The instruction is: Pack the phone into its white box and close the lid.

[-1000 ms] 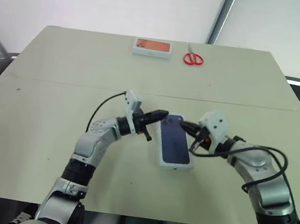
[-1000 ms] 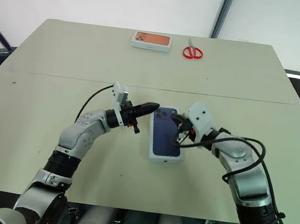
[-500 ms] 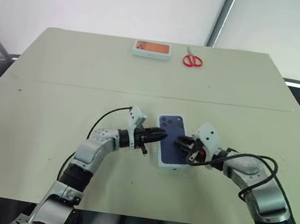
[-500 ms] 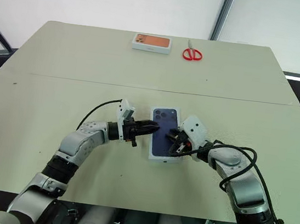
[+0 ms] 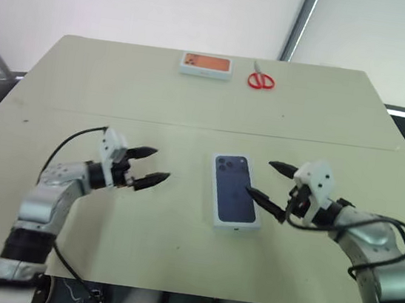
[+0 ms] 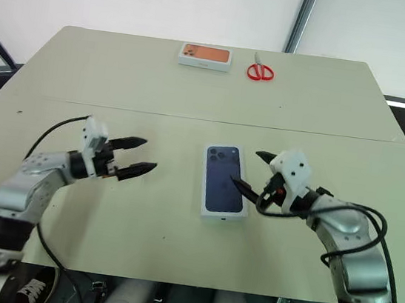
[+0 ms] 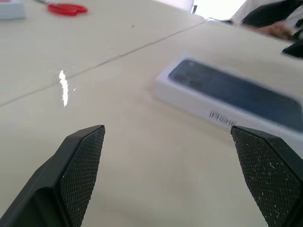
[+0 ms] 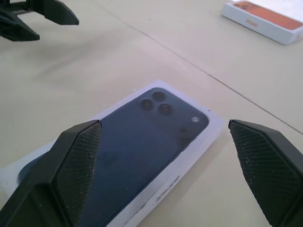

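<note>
Pincers first: my left pincer hangs spread wide and empty over the counter, well to the left of the lid, and my right pincer is spread just as wide, its lower finger close beside the lid's right edge, though I cannot tell whether it touches. From where I sit the lid is down over the white box, so I see only a white side wall with small print I cannot read; the phone itself is hidden from me, and what shows on top is the printed dark blue phone picture. At the far edge lie a white box with an orange phone picture and red scissors, well apart from the work. Nothing stands between either pincer and the lid. The closed box lies flat, long axis running away from me, slightly tilted, printed lenses at the far end.
</note>
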{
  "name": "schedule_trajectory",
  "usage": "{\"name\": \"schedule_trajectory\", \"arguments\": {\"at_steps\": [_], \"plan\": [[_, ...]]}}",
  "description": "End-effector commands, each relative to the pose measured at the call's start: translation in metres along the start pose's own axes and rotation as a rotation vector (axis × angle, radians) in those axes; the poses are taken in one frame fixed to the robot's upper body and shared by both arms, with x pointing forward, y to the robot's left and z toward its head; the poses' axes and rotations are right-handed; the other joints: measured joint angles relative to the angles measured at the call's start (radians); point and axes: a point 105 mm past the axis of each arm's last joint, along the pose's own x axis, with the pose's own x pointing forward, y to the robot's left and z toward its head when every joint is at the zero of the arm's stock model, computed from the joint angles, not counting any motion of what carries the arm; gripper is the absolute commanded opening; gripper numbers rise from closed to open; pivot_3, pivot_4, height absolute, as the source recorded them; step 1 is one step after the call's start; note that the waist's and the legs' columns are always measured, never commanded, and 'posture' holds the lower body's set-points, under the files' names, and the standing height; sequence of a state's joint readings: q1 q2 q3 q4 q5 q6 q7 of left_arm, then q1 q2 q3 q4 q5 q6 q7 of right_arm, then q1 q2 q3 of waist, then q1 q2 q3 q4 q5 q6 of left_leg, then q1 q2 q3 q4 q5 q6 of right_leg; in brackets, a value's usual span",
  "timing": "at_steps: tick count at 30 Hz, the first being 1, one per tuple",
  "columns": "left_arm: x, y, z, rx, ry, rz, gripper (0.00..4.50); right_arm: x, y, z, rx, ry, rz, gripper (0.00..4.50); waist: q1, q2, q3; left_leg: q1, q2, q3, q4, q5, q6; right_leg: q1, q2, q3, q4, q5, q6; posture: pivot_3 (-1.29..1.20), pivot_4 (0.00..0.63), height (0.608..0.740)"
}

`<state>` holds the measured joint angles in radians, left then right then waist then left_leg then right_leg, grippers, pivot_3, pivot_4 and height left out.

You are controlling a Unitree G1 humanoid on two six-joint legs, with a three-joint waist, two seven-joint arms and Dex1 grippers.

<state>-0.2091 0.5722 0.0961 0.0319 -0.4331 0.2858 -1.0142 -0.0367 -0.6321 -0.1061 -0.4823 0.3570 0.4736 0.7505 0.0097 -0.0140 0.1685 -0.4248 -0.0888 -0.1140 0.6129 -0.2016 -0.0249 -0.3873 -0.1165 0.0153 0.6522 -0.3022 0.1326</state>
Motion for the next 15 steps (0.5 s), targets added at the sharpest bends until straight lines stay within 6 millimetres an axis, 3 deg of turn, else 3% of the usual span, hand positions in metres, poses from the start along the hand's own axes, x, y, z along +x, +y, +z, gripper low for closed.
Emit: {"name": "schedule_trajectory", "arguments": {"at_steps": [1,4,7,10,15], "plan": [[-0.022,0.004,-0.006,0.044,0.02,0.063,4.48,-0.016,0.008,0.006,-0.033,-0.03,0.037,4.5,0.002,0.0,0.0,0.0,0.0,0.0,0.0,0.0,0.0,0.0,0.0,0.0,0.0,0.0,0.0,0.0,0.15,0.74],[-0.054,-0.002,-0.013,0.011,0.017,0.12,4.48,-0.043,0.011,-0.005,-0.014,-0.013,0.036,4.5,0.002,0.0,0.0,-0.001,0.0,0.0,0.001,0.0,0.0,0.0,-0.002,0.0,0.0,0.0,0.0,0.0,0.15,0.74],[-0.062,-0.004,-0.015,0.003,0.029,0.138,4.48,-0.052,0.011,-0.007,-0.014,-0.013,0.03,4.5,0.003,0.0,0.0,0.0,0.001,0.0,0.0,0.0,0.0,0.0,-0.002,0.001,0.0,0.0,-0.001,0.0,0.15,0.74],[-0.08,-0.013,-0.018,0.011,0.044,0.16,4.48,-0.073,-0.001,-0.01,-0.061,-0.016,-0.029,4.5,0.003,0.001,0.0,0.0,0.002,0.0,0.001,0.0,0.0,0.001,-0.002,0.001,-0.002,-0.002,-0.004,0.0,0.15,0.74],[-0.082,-0.011,-0.022,0.029,0.084,0.187,4.48,-0.073,0.006,-0.019,-0.042,-0.011,0.003,4.5,0.004,0.0,0.0,0.0,0.002,0.001,0.0,-0.001,0.001,0.0,-0.002,0.001,-0.004,-0.002,-0.004,0.0,0.15,0.74]]}}
